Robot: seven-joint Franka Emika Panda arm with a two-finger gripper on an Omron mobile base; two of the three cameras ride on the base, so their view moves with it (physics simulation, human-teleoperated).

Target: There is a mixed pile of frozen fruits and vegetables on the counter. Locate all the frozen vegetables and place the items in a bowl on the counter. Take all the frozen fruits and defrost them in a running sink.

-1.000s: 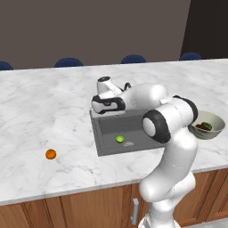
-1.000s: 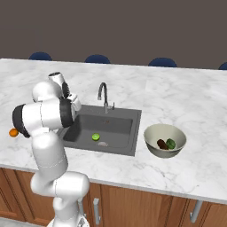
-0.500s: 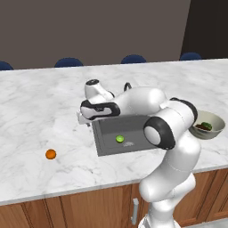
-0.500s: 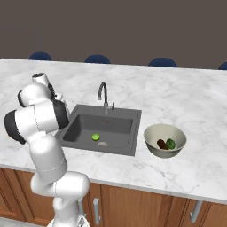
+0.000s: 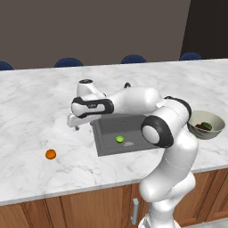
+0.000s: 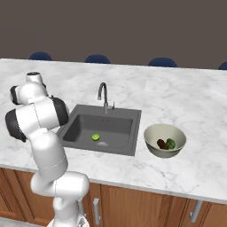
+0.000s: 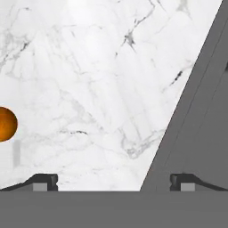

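My gripper (image 5: 74, 124) hangs open and empty over the white marble counter (image 5: 35, 102), just left of the sink (image 5: 111, 127). In the hand view its fingertips (image 7: 44, 181) stand wide apart, with the orange ball (image 7: 6, 124) at the left edge and the sink's rim (image 7: 196, 111) on the right. The orange ball (image 5: 50, 154) lies on the counter, nearer the front edge than the gripper. A lime-green fruit (image 5: 120, 139) (image 6: 95, 137) rests in the sink (image 6: 115, 128) near the drain. The beige bowl (image 6: 165, 154) (image 5: 202, 135) holds the dark brown piece (image 6: 162, 143) and the dark green piece (image 6: 170, 143).
A thin dark faucet (image 6: 104, 95) curves up behind the sink. Blue chair backs (image 5: 69, 62) line the counter's far side. Brown cabinet fronts (image 6: 146, 208) run below the front edge. My own arm reaches across the sink's left side.
The arm has swung left, carrying the open gripper from above the sink out over the counter beside it. The food pieces have not moved.
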